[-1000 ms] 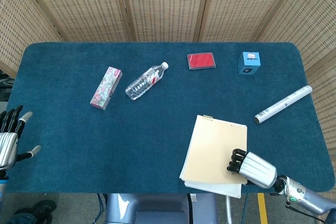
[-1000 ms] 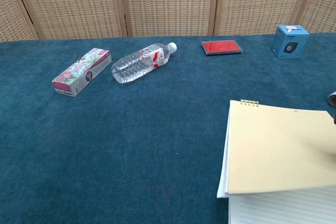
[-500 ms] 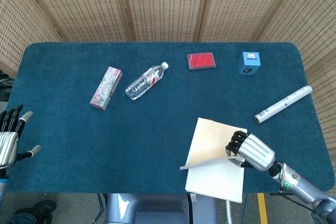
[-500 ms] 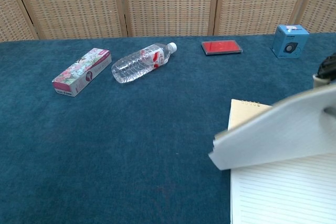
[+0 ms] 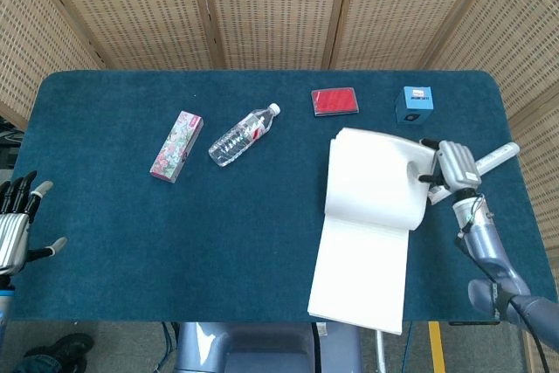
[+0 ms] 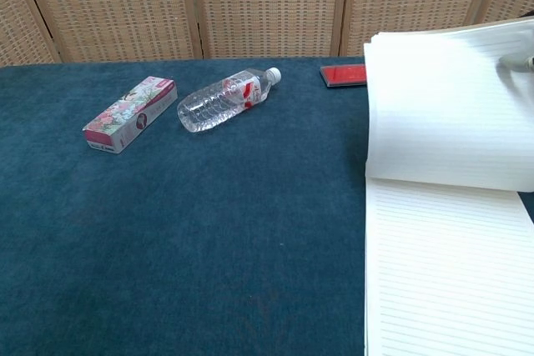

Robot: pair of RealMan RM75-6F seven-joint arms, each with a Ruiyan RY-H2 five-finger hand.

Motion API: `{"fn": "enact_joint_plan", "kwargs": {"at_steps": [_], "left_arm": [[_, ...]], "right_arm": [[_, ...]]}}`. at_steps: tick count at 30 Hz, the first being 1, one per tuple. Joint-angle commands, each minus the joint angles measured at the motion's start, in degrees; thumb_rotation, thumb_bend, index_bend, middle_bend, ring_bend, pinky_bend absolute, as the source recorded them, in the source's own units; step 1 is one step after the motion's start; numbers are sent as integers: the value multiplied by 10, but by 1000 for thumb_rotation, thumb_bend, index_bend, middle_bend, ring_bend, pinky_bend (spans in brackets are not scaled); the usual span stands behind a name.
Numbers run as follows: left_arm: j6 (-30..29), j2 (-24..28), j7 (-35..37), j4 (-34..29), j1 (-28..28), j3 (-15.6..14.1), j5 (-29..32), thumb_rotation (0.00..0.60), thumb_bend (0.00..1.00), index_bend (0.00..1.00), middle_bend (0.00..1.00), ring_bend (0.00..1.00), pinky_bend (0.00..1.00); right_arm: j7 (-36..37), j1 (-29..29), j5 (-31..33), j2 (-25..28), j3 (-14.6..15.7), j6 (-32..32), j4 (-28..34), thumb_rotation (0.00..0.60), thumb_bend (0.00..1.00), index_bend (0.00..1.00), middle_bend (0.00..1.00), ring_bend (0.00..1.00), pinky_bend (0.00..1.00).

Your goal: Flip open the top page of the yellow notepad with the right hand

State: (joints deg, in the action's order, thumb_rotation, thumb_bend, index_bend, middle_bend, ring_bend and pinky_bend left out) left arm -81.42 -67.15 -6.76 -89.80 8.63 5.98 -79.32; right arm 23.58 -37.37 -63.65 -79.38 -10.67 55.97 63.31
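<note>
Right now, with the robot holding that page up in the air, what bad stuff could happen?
1. The right hand holds the top page curled over, not lying flat. If it lets go now, the page might flop back shut over the lined sheet.
2. The white tube lies right beside that hand and could get bumped and roll.
3. The page is swinging toward the red case and blue box; it may land on or nudge them.

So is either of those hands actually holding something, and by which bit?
Yes: the right hand holds the notepad's top page by its far right edge, lifted and curled back. The left hand holds nothing.
</note>
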Motion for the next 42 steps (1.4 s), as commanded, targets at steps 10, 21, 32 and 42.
{"fn": "enact_joint_plan", "kwargs": {"at_steps": [10, 21, 32, 42], "left_arm": [[5, -6, -17, -1, 4, -1, 8, 600, 0, 0, 0, 0, 0], [-5, -3, -10, -5, 0, -5, -2, 600, 0, 0, 0, 0, 0], [-27, 6, 11, -9, -10, -15, -32, 600, 0, 0, 0, 0, 0], [-41, 13, 28, -9, -17, -22, -51, 600, 0, 0, 0, 0, 0]], "right_arm": [[90, -9, 25, -61, -73, -100, -160, 600, 0, 0, 0, 0, 0], [113, 52, -91, -18, -73, 142, -114, 600, 0, 0, 0, 0, 0], [-29, 198, -201, 89, 36, 311, 122, 600, 0, 0, 0, 0, 0], [-205, 277, -245, 99, 94, 376, 213, 600, 0, 0, 0, 0, 0]]}}
